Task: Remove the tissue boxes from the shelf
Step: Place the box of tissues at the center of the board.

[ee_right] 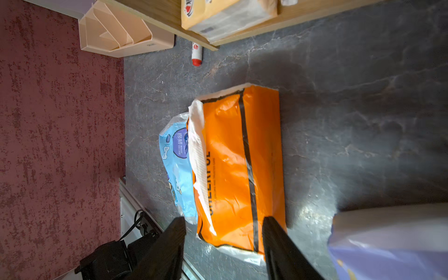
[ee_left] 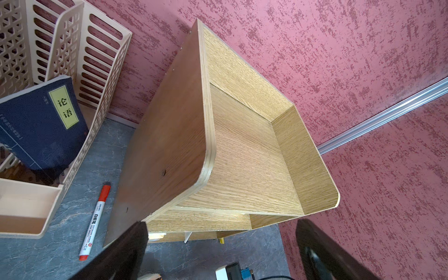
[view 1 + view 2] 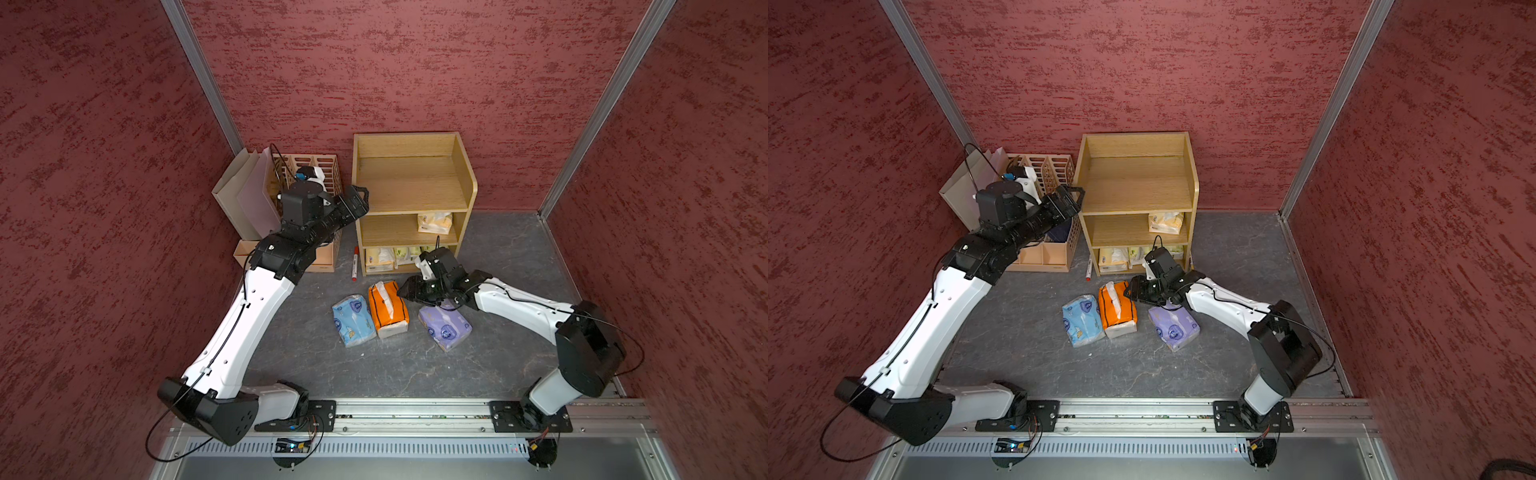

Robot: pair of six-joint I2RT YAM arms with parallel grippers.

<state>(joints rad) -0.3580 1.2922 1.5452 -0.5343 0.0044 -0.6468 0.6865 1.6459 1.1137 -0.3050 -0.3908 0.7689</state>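
The oak shelf (image 3: 411,195) (image 3: 1136,191) (image 2: 244,150) stands against the back wall with its top tier bare. A pale yellow tissue box (image 3: 434,223) lies on the middle tier, and more yellowish ones (image 3: 380,259) fill the bottom tier. On the floor in front lie a light blue box (image 3: 353,320), an orange box (image 3: 388,309) (image 1: 232,164) and a lilac box (image 3: 444,328). My right gripper (image 3: 405,291) (image 1: 224,220) hovers open over the orange box's end, gripping nothing. My left gripper (image 3: 361,199) (image 2: 221,237) is open and empty beside the shelf's left panel.
A beige slotted organizer (image 3: 309,170) with a navy booklet (image 2: 41,121) and grey folders (image 3: 245,195) stands left of the shelf. A red-capped marker (image 3: 355,264) (image 2: 95,218) lies between them. Red walls enclose three sides; a metal rail (image 3: 415,411) runs along the front.
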